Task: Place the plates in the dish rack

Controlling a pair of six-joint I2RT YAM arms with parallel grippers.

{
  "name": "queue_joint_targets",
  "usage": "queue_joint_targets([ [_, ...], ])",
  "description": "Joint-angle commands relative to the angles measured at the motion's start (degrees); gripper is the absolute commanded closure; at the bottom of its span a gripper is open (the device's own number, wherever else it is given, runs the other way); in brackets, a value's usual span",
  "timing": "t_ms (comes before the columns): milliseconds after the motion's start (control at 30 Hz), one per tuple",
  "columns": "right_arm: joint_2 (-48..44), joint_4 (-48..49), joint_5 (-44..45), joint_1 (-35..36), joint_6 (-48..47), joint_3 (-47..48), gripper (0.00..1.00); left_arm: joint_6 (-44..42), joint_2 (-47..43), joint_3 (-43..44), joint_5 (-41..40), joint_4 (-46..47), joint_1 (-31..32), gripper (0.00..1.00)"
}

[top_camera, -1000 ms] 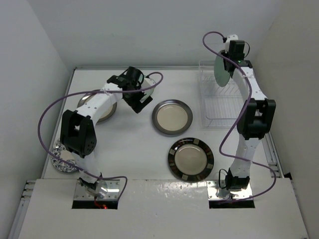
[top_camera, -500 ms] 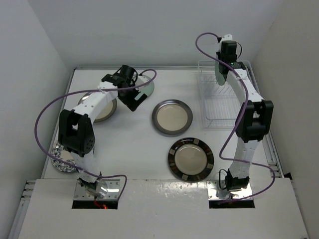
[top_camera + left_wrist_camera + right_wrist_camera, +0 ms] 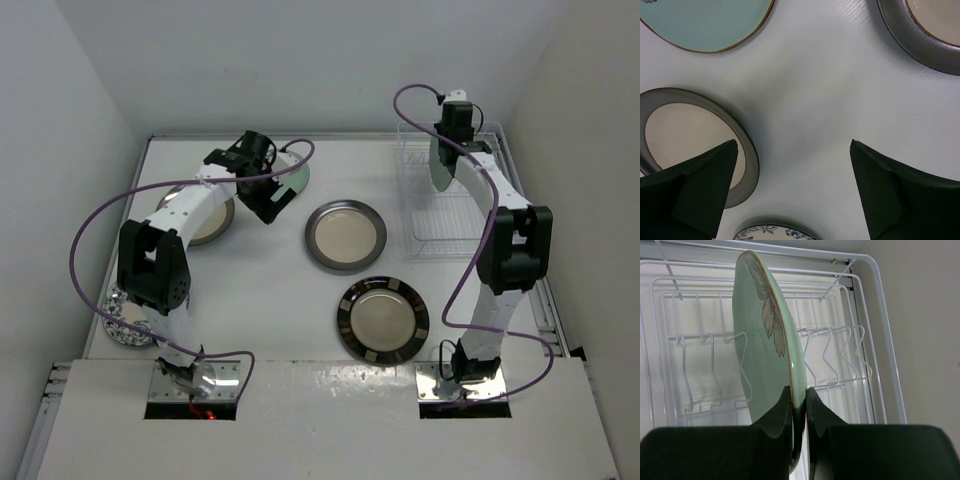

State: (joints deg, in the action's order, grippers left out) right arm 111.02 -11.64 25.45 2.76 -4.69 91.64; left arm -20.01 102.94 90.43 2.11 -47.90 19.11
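Note:
My right gripper (image 3: 799, 395) is shut on the rim of a mint-green plate (image 3: 767, 340) with a flower mark. It holds the plate on edge over the prongs of the white wire dish rack (image 3: 840, 355), at the rack's far end (image 3: 445, 205). Whether the plate touches the wires I cannot tell. My left gripper (image 3: 792, 150) is open and empty above the table, between a second mint-green plate (image 3: 705, 25) and a cream, grey-rimmed plate (image 3: 690, 135). Another cream plate (image 3: 345, 235) lies mid-table, with a black-banded plate (image 3: 383, 320) nearer me.
A blue-floral plate (image 3: 125, 322) lies at the near left, beside the left arm's base. The left arm's white forearm hangs over the left cream plate (image 3: 195, 215). White walls close in the table on three sides.
The right arm has lowered the mint-green plate from above the rack's back edge down toward the prongs. The left gripper shifted slightly left, then stayed still and open.

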Motion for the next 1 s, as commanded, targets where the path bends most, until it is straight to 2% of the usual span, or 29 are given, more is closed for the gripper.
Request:
queue_joint_targets([
  [0,-5.91,10.49,0.39,0.05,3.02,0.65,1.00,0.94,-1.95,-0.52,0.97,0.70,-0.48,0.01],
  [133,-4.59,12.96,0.21,0.05,3.81,-2.16,1.00,0.94,-1.95,-0.52,0.97,0.70,-0.48,0.01],
  [300,-2.30,13.92,0.38,-0.57,4.25,-1.20,0.98,0.94,-1.95,-0.52,0.97,0.70,-0.48,0.01],
  [467,-2.56,14.01,-0.84,-1.01,3.90,-0.40,0.74,0.94,-1.95,-1.05,1.49,0.70,-1.62,0.01],
  [500,-2.65,14.36,-1.02,-0.92,3.29,-0.67,0.62,0.94,-1.95,-1.05,1.49,1.22,-1.62,0.01],
  [567,-3.62,14.36,-1.11,-1.18,2.32,-0.67,0.54,2.16,-1.95,-0.53,3.07,1.23,-3.11,0.01],
  [633,-4.58,14.45,-1.01,-0.40,1.79,-0.76,0.40,4.09,0.32,1.05,4.74,2.63,-4.17,0.01],
  [733,-6.16,14.10,-1.28,-1.27,1.44,-0.58,0.35,6.99,3.31,5.43,8.33,4.82,-6.28,0.01],
  [833,-8.27,13.49,-2.51,-1.10,1.87,-1.02,0.28,12.26,9.28,11.14,11.76,8.43,-7.78,0.14],
  [867,-9.15,13.22,-2.95,-1.01,1.79,-1.11,0.27,13.67,11.13,12.91,11.78,8.44,-7.78,0.28],
  [900,-9.59,13.13,-2.87,-0.92,1.79,-1.89,0.26,16.81,13.15,14.84,11.78,9.05,-7.78,0.34],
  [967,-11.61,12.87,-3.04,-0.05,1.35,-2.60,0.23,20.08,18.95,20.12,9.41,9.05,-7.78,0.38],
])
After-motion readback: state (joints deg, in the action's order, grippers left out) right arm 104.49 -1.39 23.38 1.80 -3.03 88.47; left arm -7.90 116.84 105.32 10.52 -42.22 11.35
